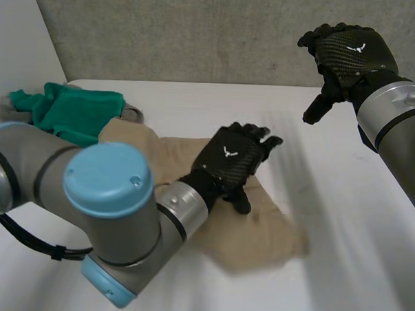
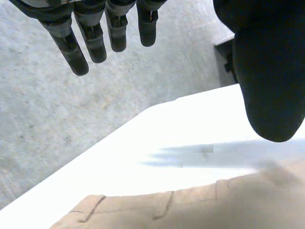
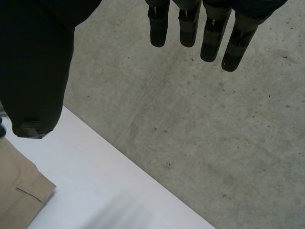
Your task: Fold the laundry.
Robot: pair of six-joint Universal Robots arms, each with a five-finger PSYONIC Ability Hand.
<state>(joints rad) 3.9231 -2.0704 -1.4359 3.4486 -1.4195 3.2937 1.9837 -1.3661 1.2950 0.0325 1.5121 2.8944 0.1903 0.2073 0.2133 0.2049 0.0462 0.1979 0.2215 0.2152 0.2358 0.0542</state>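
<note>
A tan pair of trousers (image 1: 259, 226) lies folded in the middle of the white table (image 1: 342, 223). My left hand (image 1: 231, 160) hovers over its middle, fingers straight and open, holding nothing. In the left wrist view the tan cloth (image 2: 190, 210) with its waistband loops lies below the left hand's fingers (image 2: 95, 38) and thumb (image 2: 267, 71). My right hand (image 1: 346, 55) is raised high over the table's far right side, open and empty. The right wrist view has its fingers (image 3: 209, 33) straight, and a corner of the tan cloth (image 3: 19, 191) below its thumb (image 3: 33, 71).
A green garment (image 1: 71, 112) lies bunched at the table's far left, with a grey piece (image 1: 13, 106) beside it. A grey concrete floor shows behind the table. My left arm (image 1: 101, 213) crosses the near left of the table.
</note>
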